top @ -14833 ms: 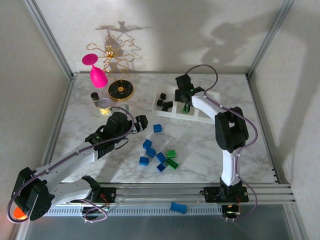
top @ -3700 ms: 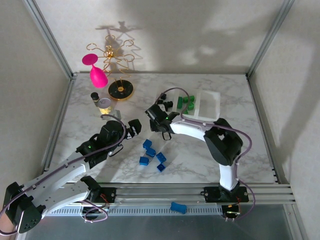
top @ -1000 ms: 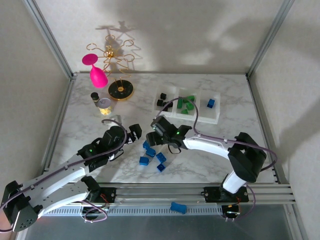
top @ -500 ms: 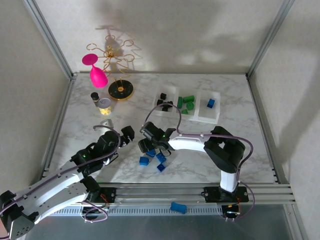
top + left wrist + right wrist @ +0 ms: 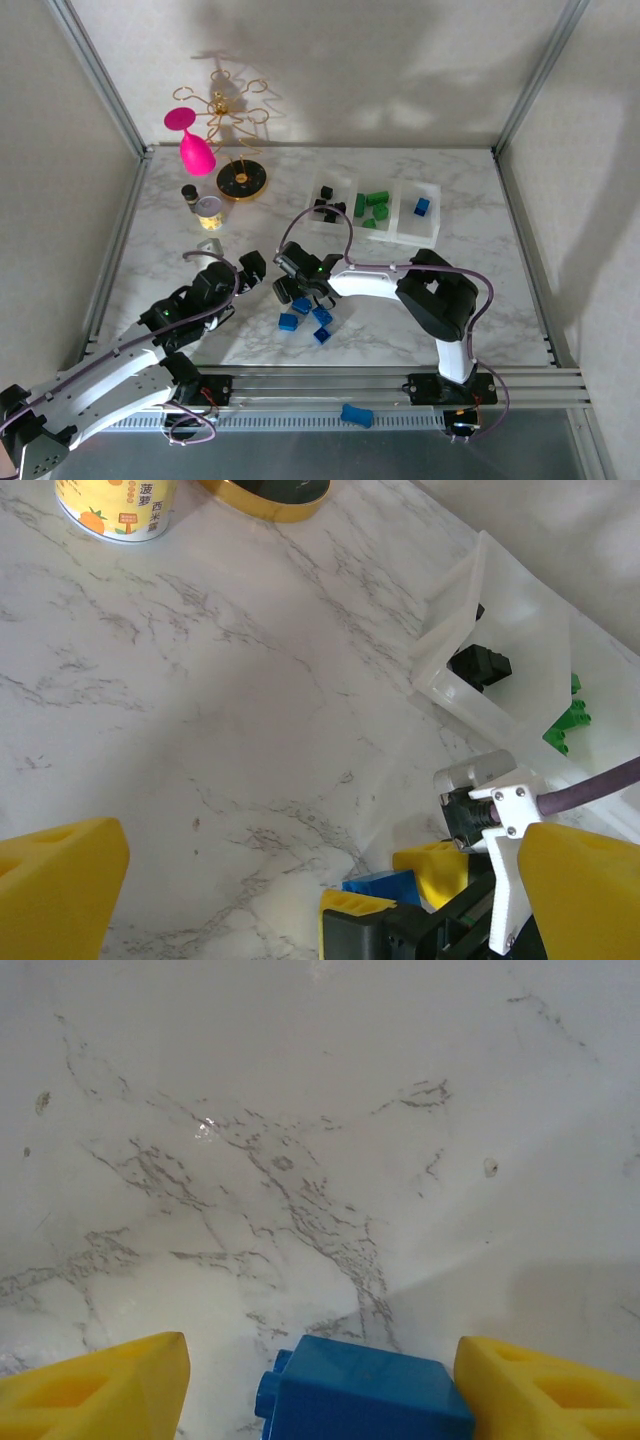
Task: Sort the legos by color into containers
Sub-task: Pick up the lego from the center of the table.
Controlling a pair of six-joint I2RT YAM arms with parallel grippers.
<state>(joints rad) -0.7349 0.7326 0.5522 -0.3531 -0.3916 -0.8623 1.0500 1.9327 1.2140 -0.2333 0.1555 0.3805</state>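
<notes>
In the right wrist view a blue lego (image 5: 365, 1398) lies on the marble between my right gripper's (image 5: 320, 1385) yellow fingers. The right finger is at its side and a gap shows on the left. Seen from above, my right gripper (image 5: 293, 291) is low over the loose blue legos (image 5: 321, 316). My left gripper (image 5: 250, 268) hovers open just to its left, holding nothing. The containers are one white tray (image 5: 398, 232) with black legos (image 5: 325, 200), green legos (image 5: 373, 208) and one blue lego (image 5: 422, 207) in separate compartments.
At the back left stand a yellow-labelled jar (image 5: 209, 210), a gold wire stand (image 5: 240, 178) and a pink glass (image 5: 192, 142). A blue piece (image 5: 356, 414) lies on the front rail. The left wrist view has the tray's corner (image 5: 470, 590) and the right gripper (image 5: 385, 888).
My right gripper moved left and down onto the blue legos, and its jaws are open round one. The left arm drew back a little toward the near left.
</notes>
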